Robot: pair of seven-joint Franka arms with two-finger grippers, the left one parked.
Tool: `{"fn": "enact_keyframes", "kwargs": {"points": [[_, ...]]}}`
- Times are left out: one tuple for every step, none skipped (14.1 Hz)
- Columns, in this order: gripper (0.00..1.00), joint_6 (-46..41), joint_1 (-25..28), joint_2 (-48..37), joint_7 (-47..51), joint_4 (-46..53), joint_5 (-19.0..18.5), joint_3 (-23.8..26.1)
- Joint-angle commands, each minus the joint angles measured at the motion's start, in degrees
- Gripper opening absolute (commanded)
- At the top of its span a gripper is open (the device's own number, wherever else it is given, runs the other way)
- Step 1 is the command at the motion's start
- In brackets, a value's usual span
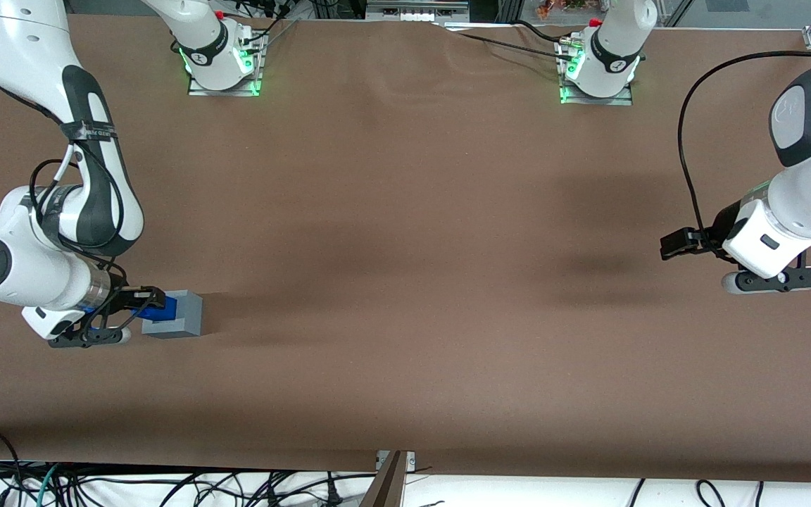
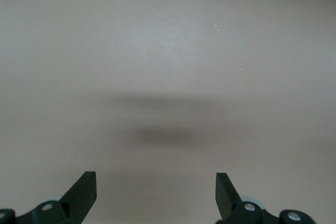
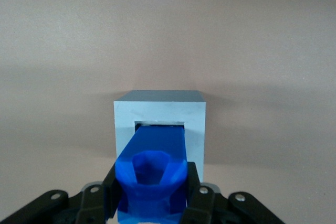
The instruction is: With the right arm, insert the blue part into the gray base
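Note:
The gray base sits on the brown table toward the working arm's end, in the half nearer the front camera. My right gripper points straight down above it and is shut on the blue part, whose leading end meets the base. In the right wrist view the black fingers clamp both sides of the blue part. Its front end sits in the square socket opening of the gray base, which faces the gripper. How deep the part goes is hidden.
Two arm bases with green lights stand at the table edge farthest from the front camera. Cables lie along the near edge. The left wrist view shows only bare table.

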Motion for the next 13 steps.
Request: {"fn": "enact_keyframes", "kwargs": {"points": [[0.39, 2.2, 0.0, 3.6, 1.4, 1.4, 0.6, 0.6], [0.39, 2.3, 0.0, 3.7, 1.4, 1.4, 0.6, 0.6], [0.39, 2.7, 0.2, 3.8, 1.4, 1.3, 0.6, 0.6], [0.39, 2.7, 0.2, 3.8, 1.4, 1.3, 0.6, 0.6], [0.39, 2.7, 0.2, 3.9, 1.4, 1.3, 0.6, 0.6], [0.39, 2.7, 0.2, 3.9, 1.4, 1.3, 0.6, 0.6], [0.47, 2.7, 0.2, 3.9, 1.3, 1.3, 0.6, 0.6], [0.79, 2.7, 0.2, 3.9, 1.4, 1.3, 0.6, 0.6], [1.0, 2.8, 0.2, 3.8, 1.3, 1.3, 0.6, 0.6], [1.0, 2.7, 0.2, 3.5, 1.3, 1.4, 0.6, 0.6], [1.0, 2.7, 0.3, 3.2, 1.2, 1.4, 0.6, 0.6], [1.0, 2.6, 0.3, 3.1, 1.1, 1.5, 0.5, 0.5], [1.0, 2.3, 0.3, 2.6, 1.1, 1.6, 0.4, 0.5]]}}
